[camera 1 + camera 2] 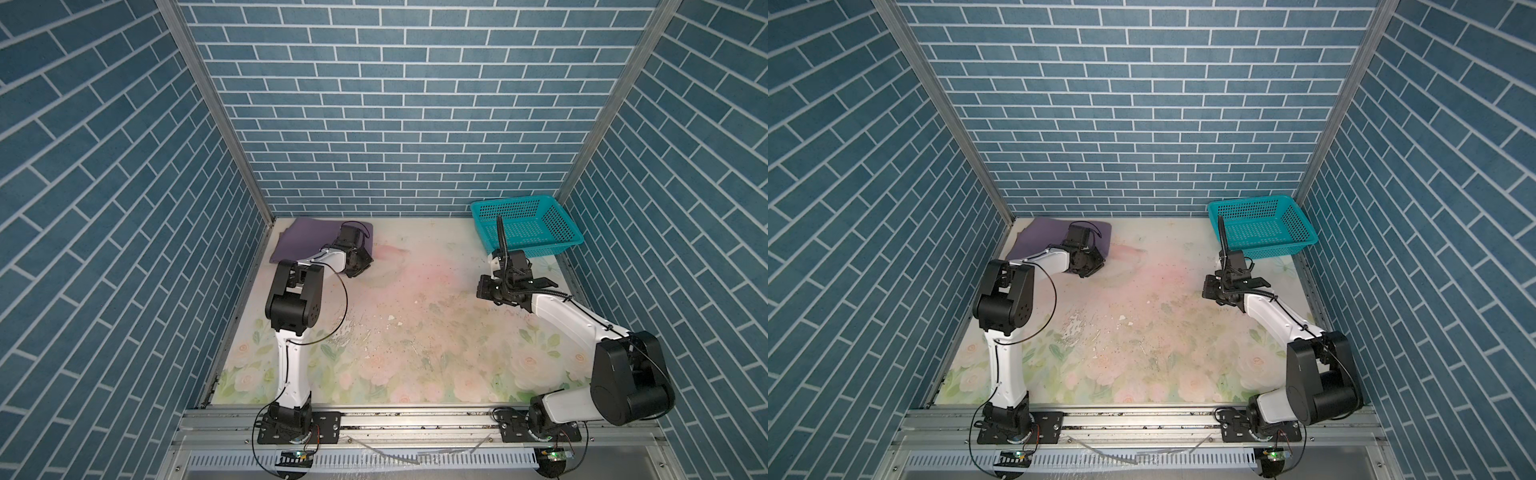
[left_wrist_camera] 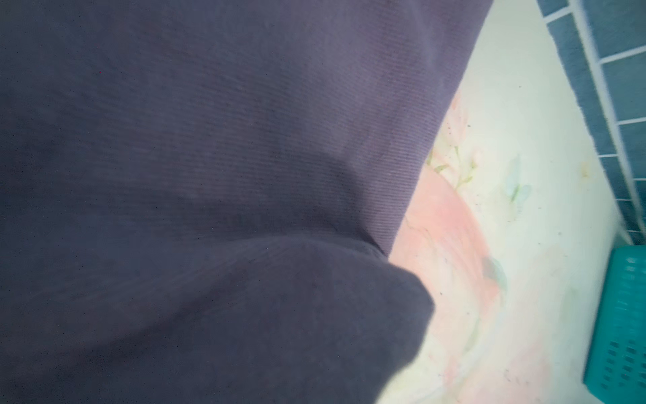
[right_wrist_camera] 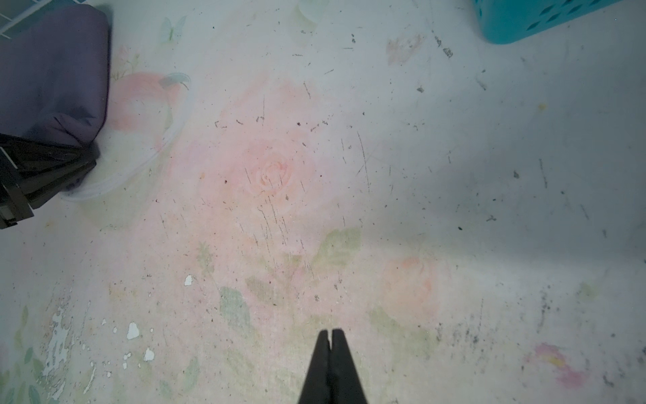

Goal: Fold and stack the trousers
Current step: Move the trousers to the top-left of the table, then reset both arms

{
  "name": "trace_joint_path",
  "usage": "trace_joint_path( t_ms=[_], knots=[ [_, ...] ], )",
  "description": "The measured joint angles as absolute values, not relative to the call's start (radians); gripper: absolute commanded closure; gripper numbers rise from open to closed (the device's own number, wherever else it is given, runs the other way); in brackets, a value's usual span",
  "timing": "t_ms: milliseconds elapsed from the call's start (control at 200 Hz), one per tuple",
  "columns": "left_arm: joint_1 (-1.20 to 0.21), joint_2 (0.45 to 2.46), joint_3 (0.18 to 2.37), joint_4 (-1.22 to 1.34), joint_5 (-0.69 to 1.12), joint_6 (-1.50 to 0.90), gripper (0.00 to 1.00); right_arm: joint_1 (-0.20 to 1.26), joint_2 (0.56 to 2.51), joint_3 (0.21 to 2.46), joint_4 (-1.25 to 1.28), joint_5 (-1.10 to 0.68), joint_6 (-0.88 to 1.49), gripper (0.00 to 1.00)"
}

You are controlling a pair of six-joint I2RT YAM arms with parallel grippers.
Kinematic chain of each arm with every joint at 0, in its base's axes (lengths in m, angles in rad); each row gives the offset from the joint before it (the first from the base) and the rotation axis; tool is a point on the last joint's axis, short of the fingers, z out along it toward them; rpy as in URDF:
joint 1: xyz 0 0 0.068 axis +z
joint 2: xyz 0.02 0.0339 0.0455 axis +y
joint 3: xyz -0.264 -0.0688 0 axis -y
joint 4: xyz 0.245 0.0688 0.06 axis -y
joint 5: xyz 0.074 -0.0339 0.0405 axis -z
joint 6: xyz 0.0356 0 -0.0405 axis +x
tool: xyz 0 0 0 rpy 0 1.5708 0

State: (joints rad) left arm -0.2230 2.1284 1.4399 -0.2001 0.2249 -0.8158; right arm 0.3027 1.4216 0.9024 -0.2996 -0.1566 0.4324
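- Nearest, one rail (image 1: 415,422) lines the near edge of the table (image 1: 415,365) and carries two arms: the left arm (image 1: 293,365) and the right arm (image 1: 569,316)
- There is one table, its floral top scratched and peeled in spots; blue brick walls (image 1: 395,124) close its left, right and far edges
- The broad middle between the arms lies open from the near edge to the far wall
- There are two grippers. The right gripper (image 3: 330,337) hangs above the right half of the table with its jaws pressed together and nothing between them, apart from both cloth and basket
- The left gripper (image 1: 358,266) sits low at the near right corner of the trousers (image 1: 307,241). Its fingers are hidden under its body in both top views, and the left wrist view is filled with purple cloth, so I cannot tell whether it is spread or pinching
- There is one pair of trousers, folded into a flat purple pad of several layers in the far left corner, close to the left and far walls. In the right wrist view the cloth bulges against the left gripper
- There is one basket (image 1: 528,232) of teal mesh in the far right corner by the right wall, well apart from the trousers. Its mesh floor is in plain view, and the right arm's black cable (image 1: 502,237) crosses in front of it in both top views
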Motion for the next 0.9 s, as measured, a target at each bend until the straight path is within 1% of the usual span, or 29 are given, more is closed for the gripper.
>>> trace_joint_path(
  t_ms=[20, 30, 50, 55, 65, 70, 100, 120, 130, 135, 140, 145, 150, 155, 165, 175, 205, 285, 375, 490, 595, 675, 765, 900],
  knots=[
    [-0.223, 2.113, 1.423, -0.193, 0.235, -0.813, 0.31, 0.302, 1.420, 0.902, -0.300, -0.156, 0.432, 0.93],
    [-0.223, 2.104, 1.414, -0.191, 0.233, -0.817, 0.28, 0.302, 1.419, 0.902, -0.300, -0.156, 0.432, 0.91],
    [-0.223, 2.087, 1.396, -0.190, 0.242, -0.817, 0.22, 0.300, 1.415, 0.902, -0.302, -0.156, 0.434, 0.84],
    [-0.223, 2.081, 1.388, -0.187, 0.241, -0.817, 0.13, 0.300, 1.415, 0.902, -0.302, -0.155, 0.433, 0.83],
    [-0.224, 2.075, 1.381, -0.186, 0.245, -0.818, 0.05, 0.300, 1.413, 0.902, -0.303, -0.155, 0.433, 0.78],
    [-0.224, 2.068, 1.374, -0.187, 0.249, -0.818, 0.03, 0.300, 1.412, 0.902, -0.304, -0.154, 0.433, 0.76],
    [-0.226, 2.036, 1.341, -0.187, 0.256, -0.818, 0.01, 0.298, 1.401, 0.902, -0.308, -0.151, 0.429, 0.63],
    [-0.226, 2.014, 1.323, -0.191, 0.265, -0.818, 0.01, 0.295, 1.391, 0.902, -0.309, -0.147, 0.438, 0.57],
    [-0.228, 2.003, 1.312, -0.192, 0.265, -0.817, 0.01, 0.295, 1.387, 0.902, -0.311, -0.146, 0.434, 0.53],
    [-0.228, 2.000, 1.308, -0.193, 0.267, -0.817, 0.01, 0.294, 1.385, 0.902, -0.311, -0.144, 0.432, 0.49],
    [-0.228, 1.990, 1.301, -0.195, 0.270, -0.817, 0.01, 0.294, 1.380, 0.902, -0.311, -0.141, 0.430, 0.42],
    [-0.228, 1.984, 1.297, -0.196, 0.270, -0.816, 0.01, 0.293, 1.378, 0.902, -0.312, -0.139, 0.429, 0.32],
    [-0.228, 1.974, 1.290, -0.197, 0.270, -0.815, 0.01, 0.292, 1.373, 0.902, -0.311, -0.135, 0.429, 0.19],
    [-0.229, 1.971, 1.286, -0.197, 0.271, -0.813, 0.01, 0.292, 1.371, 0.902, -0.311, -0.133, 0.429, 0.11],
    [-0.230, 1.958, 1.275, -0.199, 0.272, -0.815, 0.01, 0.292, 1.364, 0.902, -0.313, -0.128, 0.428, 0.05],
    [-0.230, 1.942, 1.265, -0.203, 0.273, -0.813, 0.01, 0.291, 1.356, 0.902, -0.313, -0.121, 0.424, 0.02],
    [-0.232, 1.899, 1.236, -0.211, 0.272, -0.803, 0.01, 0.288, 1.330, 0.901, -0.313, -0.094, 0.419, 0.01],
    [-0.234, 1.763, 1.166, -0.233, 0.256, -0.771, 0.01, 0.272, 1.245, 0.896, -0.293, -0.010, 0.408, 0.01],
    [-0.234, 1.582, 1.095, -0.238, 0.197, -0.722, 0.01, 0.246, 1.136, 0.862, -0.219, 0.076, 0.372, 0.01],
    [-0.235, 1.336, 1.008, -0.241, 0.060, -0.651, 0.01, 0.204, 1.065, 0.786, -0.075, 0.201, 0.291, 0.01],
    [-0.234, 1.165, 0.905, -0.212, -0.100, -0.572, 0.01, 0.147, 1.065, 0.657, 0.076, 0.245, 0.199, 0.01],
    [-0.234, 1.093, 0.805, -0.169, -0.247, -0.465, 0.01, 0.099, 1.070, 0.532, 0.181, 0.274, 0.149, 0.01],
    [-0.234, 1.076, 0.720, -0.174, -0.402, -0.411, 0.01, 0.044, 1.085, 0.416, 0.273, 0.287, 0.126, 0.01],
    [-0.234, 1.059, 0.622, -0.169, -0.548, -0.368, 0.01, 0.005, 1.123, 0.373, 0.347, 0.311, 0.110, 0.01]
  ],
)
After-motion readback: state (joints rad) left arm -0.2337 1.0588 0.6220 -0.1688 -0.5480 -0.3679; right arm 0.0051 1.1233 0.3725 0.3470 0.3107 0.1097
